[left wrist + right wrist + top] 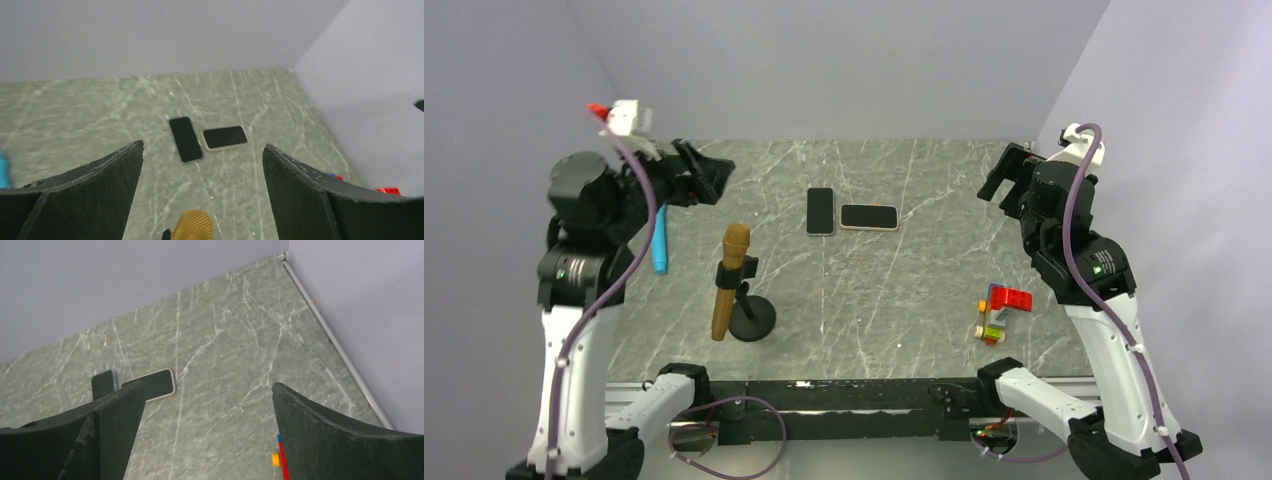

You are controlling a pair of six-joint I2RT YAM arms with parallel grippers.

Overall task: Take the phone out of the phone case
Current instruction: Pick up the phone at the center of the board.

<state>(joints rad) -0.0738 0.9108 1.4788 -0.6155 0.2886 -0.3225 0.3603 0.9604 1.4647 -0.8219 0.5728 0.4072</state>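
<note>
1. Table (pixel 904 300): green marbled top, w/ grey walls on the far, left & right sides.
2. We see the left arm (pixel 574 270) standing at the left edge and the right arm (pixel 1084 265) at the right edge, both up off the top.
3. Left gripper (pixel 709 180): jaws spread wide, empty, above the far-left area. Right gripper (pixel 1002 185): jaws wide too, empty, above the far-right area. Both are well apart from the phone.
4. Mic (pixel 730 280): brown, tilted in the clip of a black round-base stand (pixel 752 320), near-left of centre.
5. Black phone (pixel 820 210): flat at far centre, long axis near-to-far.
6. Cream-rimmed phone case (pixel 869 216): flat, just right of the phone, long axis left-to-right. It has a dark face inside the rim; we can't tell if that's a screen or the case's inside.
7. Brick toy (pixel 1001 310): red, yellow & green, at near right.
8. Blue marker (pixel 660 245): at left, partly hidden by the left arm.
</note>
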